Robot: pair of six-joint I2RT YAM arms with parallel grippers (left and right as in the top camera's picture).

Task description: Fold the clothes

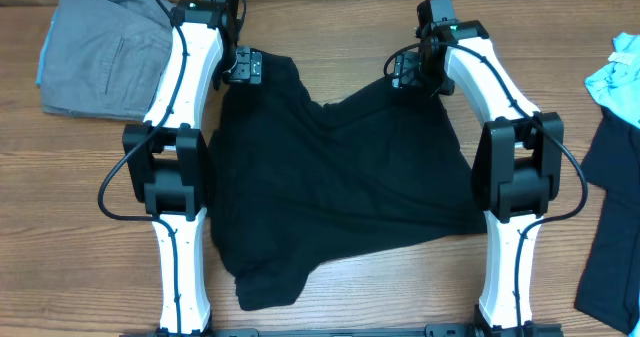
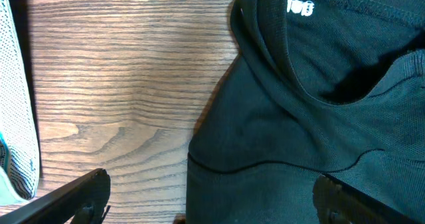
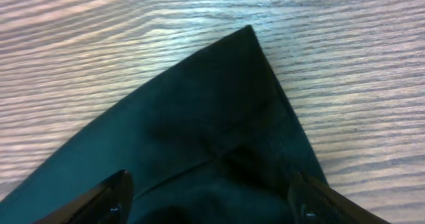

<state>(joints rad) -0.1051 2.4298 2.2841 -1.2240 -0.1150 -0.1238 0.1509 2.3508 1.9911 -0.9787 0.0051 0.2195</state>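
a black shirt point(image 1: 330, 187) is lying rumpled across the middle of the wooden table point(image 1: 380, 297), spreading between the two arms. the left gripper point(image 1: 243, 67) is hanging over the shirt's far left corner. in the left wrist view its jaws are standing wide apart and holding nothing, one finger point(image 2: 80, 194) over bare wood and the other over the fabric. just ahead of them the neckline point(image 2: 312, 84) is curling open and showing a small white logo print point(image 2: 300, 6) inside. the right gripper point(image 1: 405, 72) is sitting at the shirt's far right corner. in the right wrist view its fingers point(image 3: 109, 197) are standing apart on either side of a pointed corner of the cloth, which is lying flat on the wood. they are not pinching it, and whether the tips are touching the fabric is hard to tell. a grey garment point(image 1: 100, 47) is resting at the far left of the table, just beside the left arm. a light blue garment point(image 1: 615, 77) and a dark garment point(image 1: 610, 247) are lying at the right edge, apart from the shirt.
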